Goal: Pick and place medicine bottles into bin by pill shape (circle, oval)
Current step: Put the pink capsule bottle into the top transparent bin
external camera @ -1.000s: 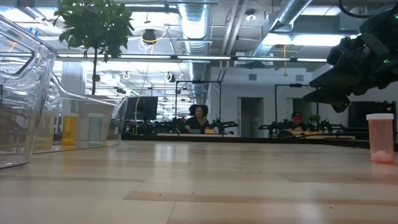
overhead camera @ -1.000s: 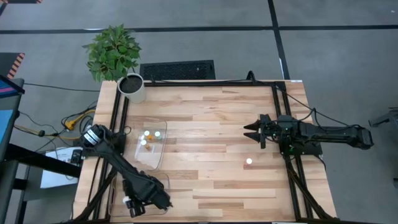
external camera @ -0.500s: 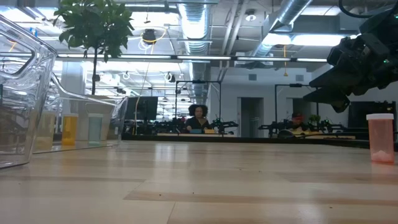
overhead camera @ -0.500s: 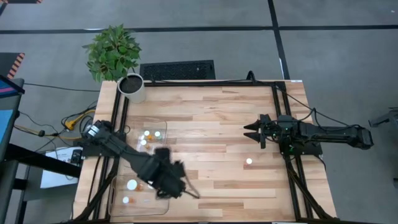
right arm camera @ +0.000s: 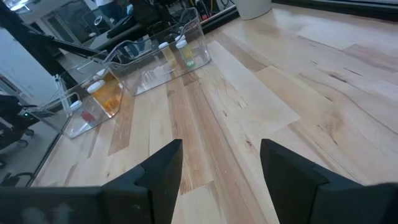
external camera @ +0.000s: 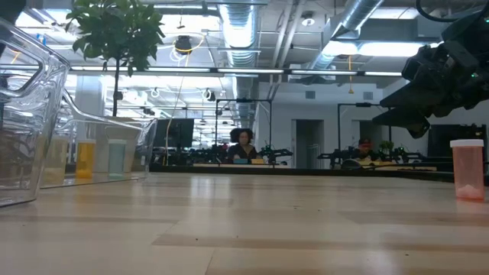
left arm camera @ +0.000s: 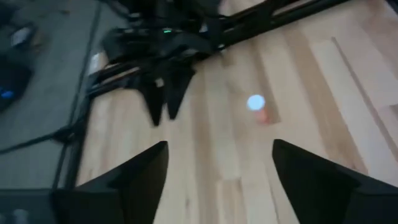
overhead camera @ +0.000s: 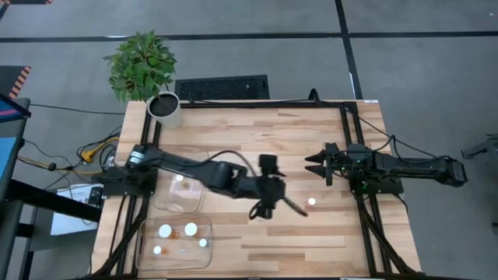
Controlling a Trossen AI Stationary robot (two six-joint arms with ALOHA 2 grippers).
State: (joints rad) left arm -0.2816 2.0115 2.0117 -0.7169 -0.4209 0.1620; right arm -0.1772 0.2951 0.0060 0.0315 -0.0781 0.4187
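One medicine bottle, orange with a white cap, stands upright on its base on the wood table, right of centre; it also shows in the left wrist view and the low view. My left gripper hovers open just left of it, above the table, with nothing between its fingers. Several more bottles stand in the clear near-left bin. My right gripper waits open at the right side.
A second clear bin lies on the left, partly under my left arm, with a bottle cap showing in it. A plant in a white pot stands at the far-left corner. Bare wood lies between the bins and the lone bottle.
My left gripper has swung from over the near-left bin toward the table's right and far side, rising and turning as it went, and now points at the lone bottle. The bottles in the near bin, hidden under the arm before, show now. My right arm has kept still.
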